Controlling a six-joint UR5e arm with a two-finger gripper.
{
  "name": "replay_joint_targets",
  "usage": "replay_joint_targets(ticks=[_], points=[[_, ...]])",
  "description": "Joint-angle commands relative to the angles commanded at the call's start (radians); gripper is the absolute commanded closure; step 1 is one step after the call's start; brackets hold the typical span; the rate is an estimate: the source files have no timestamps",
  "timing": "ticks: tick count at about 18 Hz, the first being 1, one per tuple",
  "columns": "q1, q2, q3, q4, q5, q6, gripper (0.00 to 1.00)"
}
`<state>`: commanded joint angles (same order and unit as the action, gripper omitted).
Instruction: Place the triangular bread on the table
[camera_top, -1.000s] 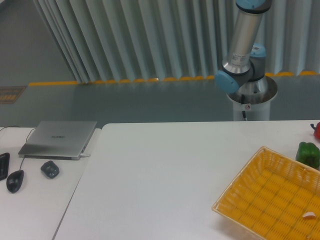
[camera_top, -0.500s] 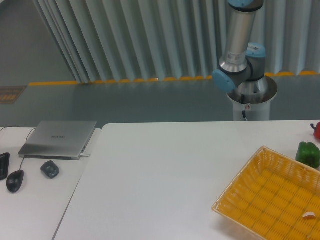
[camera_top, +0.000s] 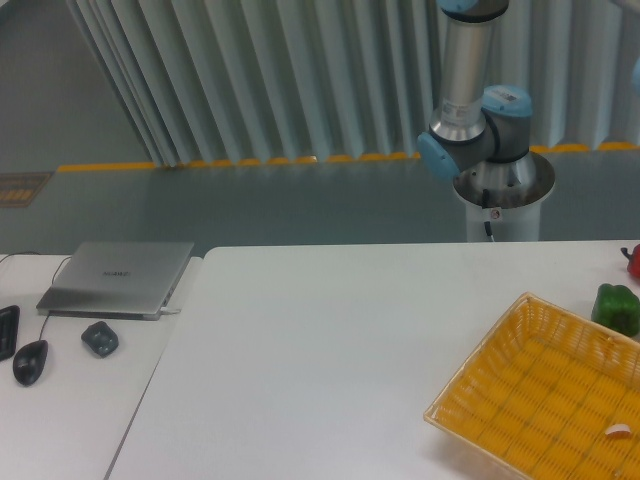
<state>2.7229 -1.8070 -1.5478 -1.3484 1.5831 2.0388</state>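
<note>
Honestly, I cannot find the triangular bread anywhere in this view, so I judge the task barely begun: nothing bread-like lies on my bench (camera_top: 330, 340), and the placing is all still to do. My tool is out of sight above the top edge; only my arm (camera_top: 468, 90) shows, rising from its pedestal behind the bench, so whether the tool is open, closed or holding something I cannot tell. Going left to right: a mouse, a small dark gadget (camera_top: 99, 338) and a closed laptop sit on the side desk, far from my arm. On the right is the yellow woven basket (camera_top: 545, 395), holding only a small white bit (camera_top: 620, 432), too small to be the slice. Beyond it sits a green pepper (camera_top: 616, 306). How the bread looks I cannot say.
</note>
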Motion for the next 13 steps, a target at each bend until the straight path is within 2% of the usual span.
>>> replay_joint_targets(ticks=[13], points=[[-0.022, -0.020, 0.009, 0.003, -0.011, -0.002, 0.00]])
